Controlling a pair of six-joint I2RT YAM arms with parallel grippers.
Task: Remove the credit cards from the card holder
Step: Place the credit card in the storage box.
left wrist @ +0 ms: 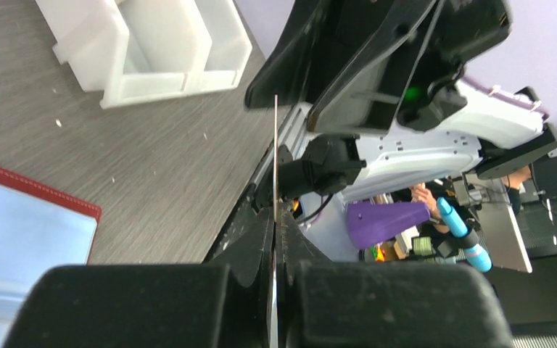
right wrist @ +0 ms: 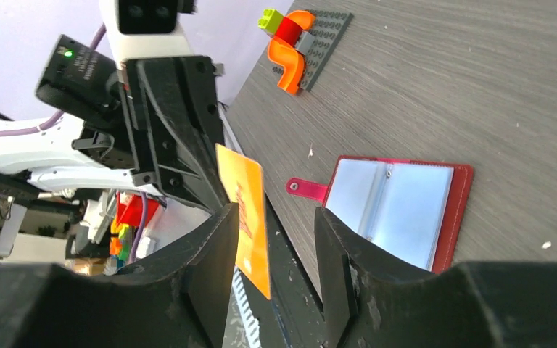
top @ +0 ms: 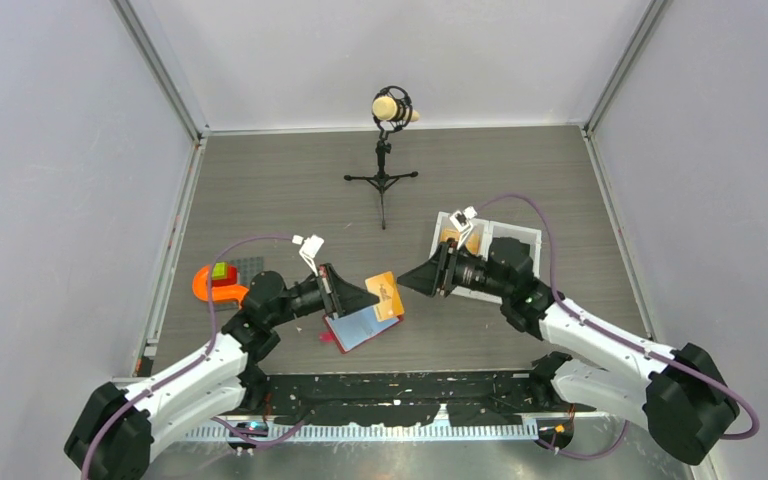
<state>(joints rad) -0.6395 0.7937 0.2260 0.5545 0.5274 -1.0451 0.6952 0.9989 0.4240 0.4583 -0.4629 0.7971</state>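
The red card holder lies open flat on the table, its pale blue pockets facing up. An orange credit card hangs in the air above its right part. My left gripper is shut on that card, which shows edge-on as a thin line between the closed fingers. My right gripper faces it from the right and stands open. The card is still just short of the right fingertips, close to one finger, with a wide gap to the other.
A white two-compartment tray sits behind the right arm and shows up close. An orange piece with a green brick on a grey plate lies at the left. A microphone stand stands at the back.
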